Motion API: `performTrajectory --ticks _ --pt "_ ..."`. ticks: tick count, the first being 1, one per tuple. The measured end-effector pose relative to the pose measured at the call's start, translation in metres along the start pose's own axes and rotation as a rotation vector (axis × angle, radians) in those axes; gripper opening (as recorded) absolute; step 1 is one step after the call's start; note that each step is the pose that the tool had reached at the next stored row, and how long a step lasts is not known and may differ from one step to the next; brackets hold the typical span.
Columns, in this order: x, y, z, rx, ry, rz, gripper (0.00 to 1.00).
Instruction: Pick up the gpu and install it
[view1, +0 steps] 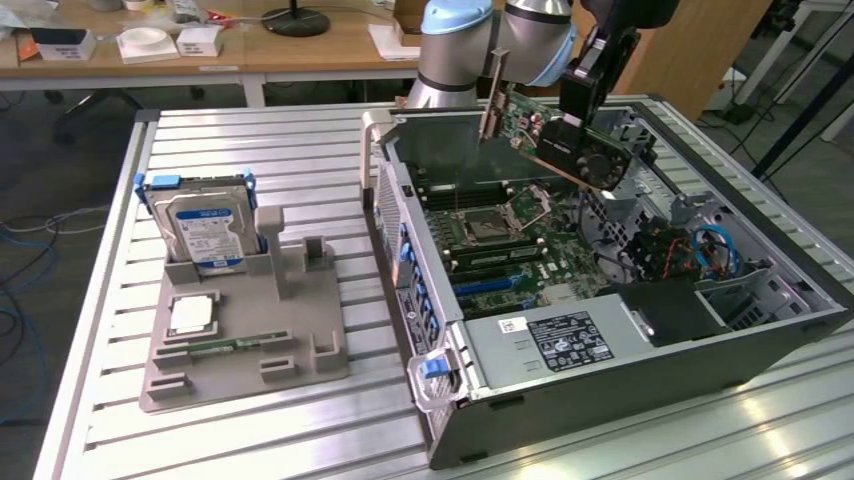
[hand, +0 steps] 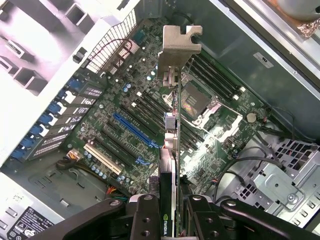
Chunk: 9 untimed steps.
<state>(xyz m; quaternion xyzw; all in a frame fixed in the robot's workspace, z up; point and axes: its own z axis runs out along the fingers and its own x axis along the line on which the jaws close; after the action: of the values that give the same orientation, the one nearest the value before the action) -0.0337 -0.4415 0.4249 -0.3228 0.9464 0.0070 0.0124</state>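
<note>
Slatted metal table (view1: 267, 140) carries an open computer case (view1: 667, 375) along its edge on the exterior view's right, motherboard (hand: 125, 100) facing up. Over that board the gripper (hand: 170, 222) is half closed on one end of the gpu (hand: 173, 150), which hangs clear of it, long axis running straight out from the fingers to its metal bracket (hand: 179, 45). A blue slot (hand: 135, 131) lies below, just beside the card, apparently skewed to that axis.

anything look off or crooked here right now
Only the gpu stands out: it hangs clamped in the gripper above the open computer case, slanted and seated in no slot. The hard drive sits upright in its grey holder. Nothing looks spilled or broken.
</note>
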Motion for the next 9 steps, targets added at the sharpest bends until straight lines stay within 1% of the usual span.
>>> performTrajectory --ticks 6,9 --pt "0.0 0.0 0.0 0.0001 0.0001 -0.001 0.26" --pt "0.0 0.0 -0.0001 0.0 0.0005 -0.015 0.26"
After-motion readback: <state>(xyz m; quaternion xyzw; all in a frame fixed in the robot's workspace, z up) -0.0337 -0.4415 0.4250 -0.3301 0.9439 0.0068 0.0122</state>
